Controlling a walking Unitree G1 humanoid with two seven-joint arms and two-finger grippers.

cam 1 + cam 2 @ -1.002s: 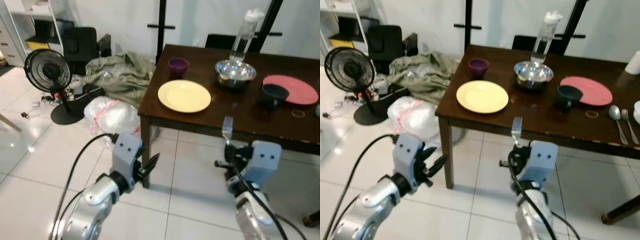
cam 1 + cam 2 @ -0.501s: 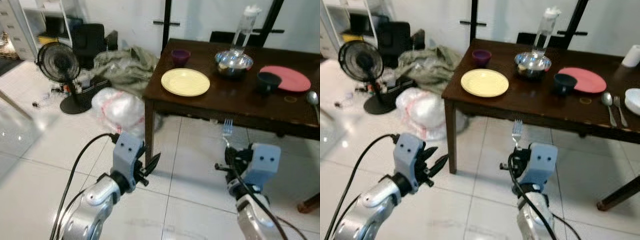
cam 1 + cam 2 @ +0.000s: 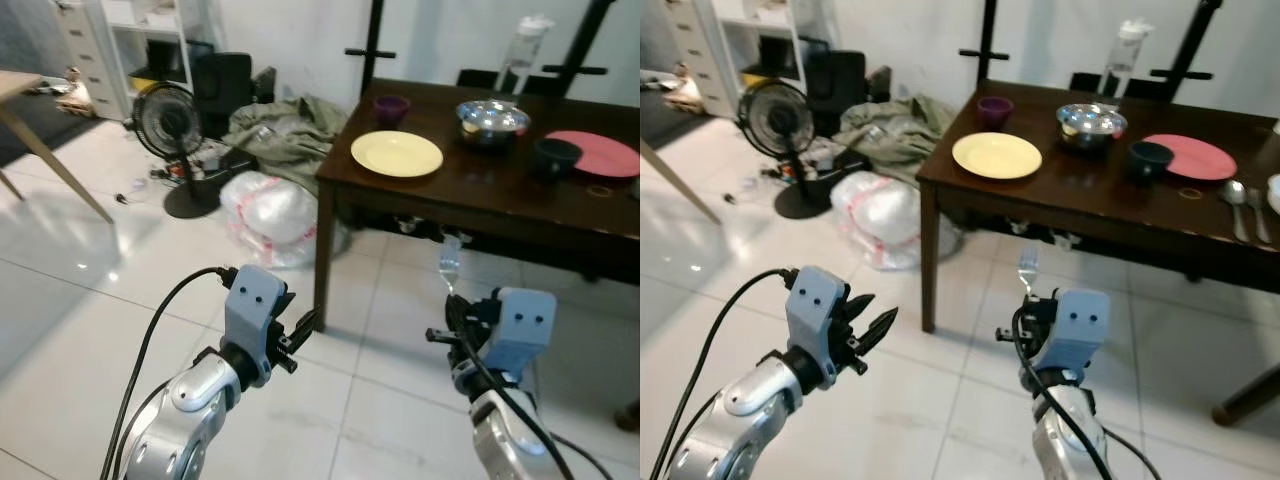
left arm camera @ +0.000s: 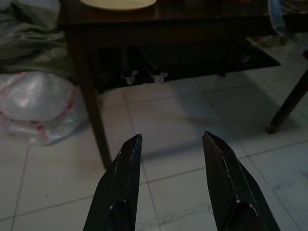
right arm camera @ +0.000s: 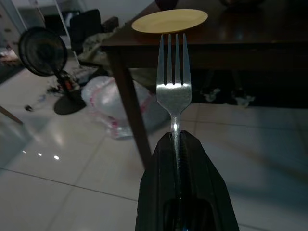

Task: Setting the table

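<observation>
Fork (image 5: 174,91): one, level, tines forward, handle pinched between the black fingers of the right hand (image 5: 179,159) — carried out in front over the tiled floor, near the desk but not over it.
Right hand: clamped on the fork handle; likely held level to keep the tines clear while approaching the desk.
Left hand (image 4: 171,159): fingers apart, nothing between them, hovering high over the floor by the desk leg; looks free for a later item.
Desk (image 3: 1090,215): dark wood, ahead and to the right, partly laid.
Yellow plate (image 3: 997,155): one, near the desk's front-left corner — judged the likely place setting for the fork, beside it.
Purple cup (image 3: 993,108): one, just behind the yellow plate.
Metal bowl (image 3: 1091,124): one, mid-desk, in front of a clear bottle (image 3: 1120,58).
Dark bowl (image 3: 1150,158): one, touching or overlapping the edge of the red plate (image 3: 1195,155), also one.
Cutlery on desk (image 3: 1243,205): two pieces at the far right edge, apparently a spoon and a fork; a small ring lies near them.
Floor clutter: one black fan (image 3: 775,120), one white plastic bag (image 3: 880,215), one heap of green cloth (image 3: 890,130) — left of the desk, worth steering clear of.
Step in hand: judged as bringing the fork to the desk; placing not yet done.
</observation>
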